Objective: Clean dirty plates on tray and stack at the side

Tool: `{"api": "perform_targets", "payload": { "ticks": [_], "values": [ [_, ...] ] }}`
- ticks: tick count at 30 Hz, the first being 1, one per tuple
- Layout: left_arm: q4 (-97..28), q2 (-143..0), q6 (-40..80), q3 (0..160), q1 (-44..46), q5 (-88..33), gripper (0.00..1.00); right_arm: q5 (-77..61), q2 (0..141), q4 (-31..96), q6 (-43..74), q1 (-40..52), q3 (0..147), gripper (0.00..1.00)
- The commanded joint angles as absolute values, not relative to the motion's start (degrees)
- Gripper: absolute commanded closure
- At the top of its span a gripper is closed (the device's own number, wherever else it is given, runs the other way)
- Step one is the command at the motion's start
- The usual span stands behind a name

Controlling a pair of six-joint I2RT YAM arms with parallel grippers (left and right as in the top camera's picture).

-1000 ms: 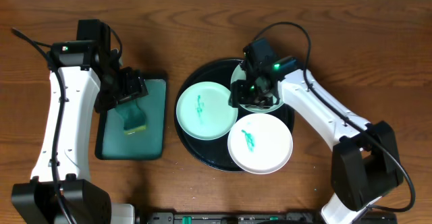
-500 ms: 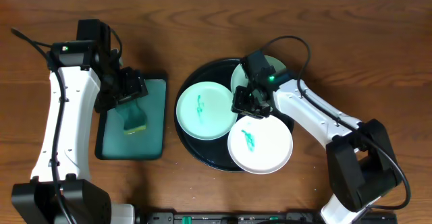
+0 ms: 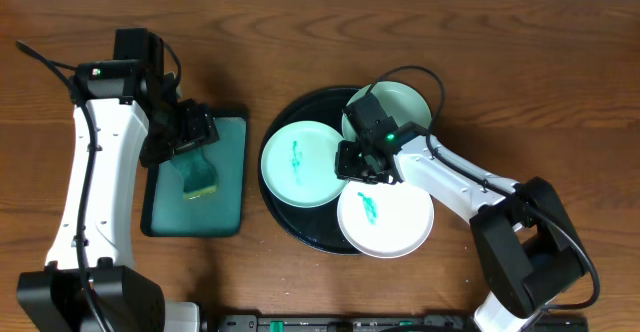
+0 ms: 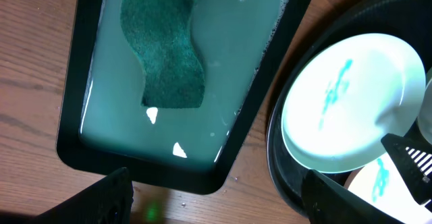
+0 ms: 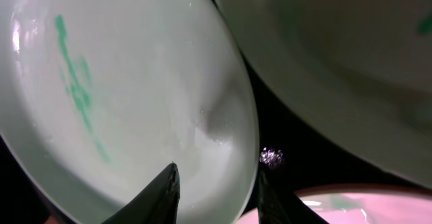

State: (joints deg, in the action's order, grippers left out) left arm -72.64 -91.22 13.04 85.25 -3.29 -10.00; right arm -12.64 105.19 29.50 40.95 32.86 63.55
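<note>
My right gripper [image 3: 362, 160] has come down to the 9 o'clock mint plate [image 3: 298, 164], jaws narrowed astride its rim, not clamped. My left gripper [image 3: 190, 132] hangs wide open, empty. The black tray [image 3: 295, 230] carries three plates: two mint, plus one white plate [image 3: 395, 217] at 5 o'clock.

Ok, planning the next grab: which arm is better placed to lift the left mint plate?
Right. The right fingers straddle that plate's rim on the black tray; the left fingers hang open over the sponge tray, away from it.

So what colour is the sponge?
The sponge is dark green; the left wrist view shows it best.
</note>
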Motion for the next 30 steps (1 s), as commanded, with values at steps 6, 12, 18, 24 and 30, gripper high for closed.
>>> {"api": "perform_targets", "payload": {
  "ticks": [6,12,18,24,30],
  "values": [
    [-72.86,-90.89,12.08,86.19,-3.57,-9.87,0.19,-10.35,105.14,24.56,39.72,33.78,60.69,0.72],
    [-72.84,-90.89,12.08,86.19,-3.57,-9.87,0.20,-10.33,105.14,22.50,39.75,33.85,58.98,0.92],
    [-72.14,-90.89,12.08,86.13,-3.57,-9.87,0.42,-10.33,105.14,22.65,39.55,33.85,58.67,0.97],
    [-68.99,-91.29,12.10,85.27,-3.57,-8.34,0.72,-10.33,105.14,22.72,39.53,33.85,58.63,0.97],
    [-67.37,-94.85,12.49,84.38,-3.60,-4.58,0.27,-10.33,105.14,22.96,38.04,33.87,58.63,0.96]
  ]
}}
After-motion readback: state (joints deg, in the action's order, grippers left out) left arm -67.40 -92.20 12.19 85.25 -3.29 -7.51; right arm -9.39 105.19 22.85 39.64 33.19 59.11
